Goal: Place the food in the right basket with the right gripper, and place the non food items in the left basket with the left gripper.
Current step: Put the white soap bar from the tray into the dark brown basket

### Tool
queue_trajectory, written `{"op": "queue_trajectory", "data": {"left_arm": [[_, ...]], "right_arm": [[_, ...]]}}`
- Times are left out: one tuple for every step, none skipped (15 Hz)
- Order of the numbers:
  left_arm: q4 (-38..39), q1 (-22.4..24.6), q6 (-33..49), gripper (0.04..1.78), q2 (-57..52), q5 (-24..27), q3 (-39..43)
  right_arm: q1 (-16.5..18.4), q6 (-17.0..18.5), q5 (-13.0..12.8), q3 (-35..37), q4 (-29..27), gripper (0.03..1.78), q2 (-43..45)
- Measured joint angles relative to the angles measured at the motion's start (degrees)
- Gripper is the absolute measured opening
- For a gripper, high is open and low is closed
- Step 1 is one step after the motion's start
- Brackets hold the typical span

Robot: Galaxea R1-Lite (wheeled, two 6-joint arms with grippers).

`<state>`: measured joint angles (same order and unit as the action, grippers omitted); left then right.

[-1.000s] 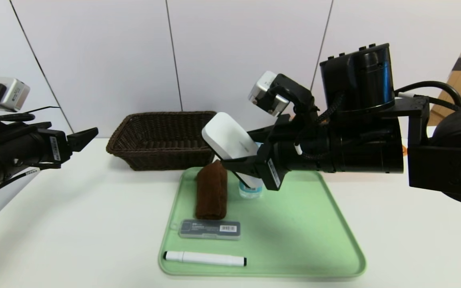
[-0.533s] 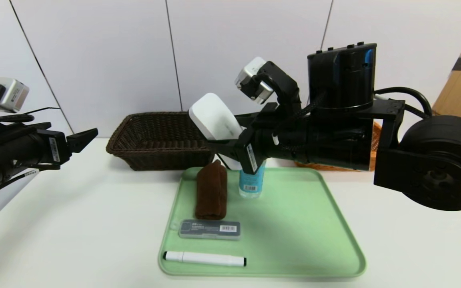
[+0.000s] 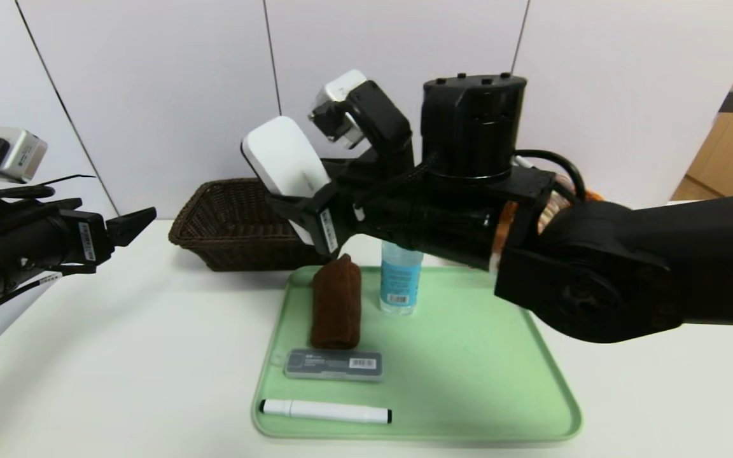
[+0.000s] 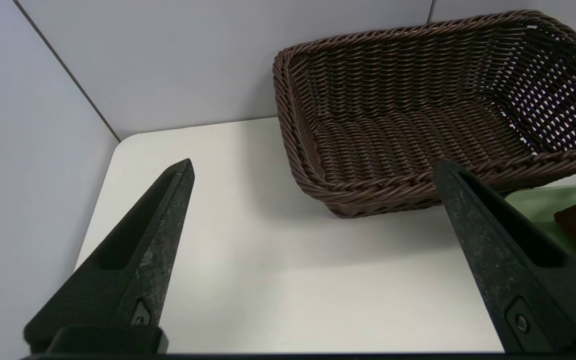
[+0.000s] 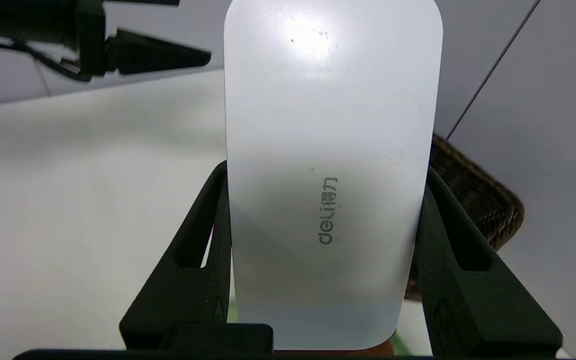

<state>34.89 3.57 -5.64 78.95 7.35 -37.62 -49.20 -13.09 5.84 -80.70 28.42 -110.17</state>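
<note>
Right end effector: clamped on white box by its two long sides; carried leftward and higher than a second ago, now before the brown basket, box tilted up above it. Bottle, formerly hidden behind this end effector, now shows below it on the green tray, with brown cloth, grey case and marker. Left end effector: wide open, unmoved, hovering over the table left of the basket.

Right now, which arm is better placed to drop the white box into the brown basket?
The right. Its gripper already clamps the white box and holds it up by the brown basket. The left gripper is open and empty, off to the basket's left.
</note>
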Motion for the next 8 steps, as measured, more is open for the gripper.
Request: {"op": "queue_trajectory", "data": {"left_arm": [[0.0, 0.0, 0.0, 1.69, -0.1, 0.0, 0.2], [0.0, 0.0, 0.0, 1.69, -0.3, 0.0, 0.6], [0.0, 0.0, 0.0, 1.69, -0.4, 0.0, 0.7], [0.0, 0.0, 0.0, 1.69, -0.5, 0.0, 0.9], [0.0, 0.0, 0.0, 1.69, -0.5, 0.0, 1.1], [0.0, 0.0, 0.0, 1.69, -0.6, 0.0, 1.2], [0.0, 0.0, 0.0, 1.69, -0.5, 0.1, 1.3], [0.0, 0.0, 0.0, 1.69, -0.5, 0.1, 1.4]], "right_arm": [[-0.7, -0.1, -2.0, -1.5, 2.0, 1.00, -2.0], [-1.2, -0.2, -4.2, -3.6, 3.4, 1.00, -4.3], [-1.5, -0.4, -6.4, -6.0, 4.3, 1.00, -6.6], [-1.6, -0.7, -8.6, -8.8, 5.2, 1.00, -8.9], [-1.7, -1.4, -11.0, -11.9, 6.1, 1.00, -11.3], [-1.7, -2.6, -13.4, -15.5, 7.4, 1.00, -14.1], [-1.7, -4.2, -15.7, -19.4, 9.0, 1.00, -17.1], [-1.5, -6.4, -17.8, -23.6, 11.2, 1.00, -20.5]]}}
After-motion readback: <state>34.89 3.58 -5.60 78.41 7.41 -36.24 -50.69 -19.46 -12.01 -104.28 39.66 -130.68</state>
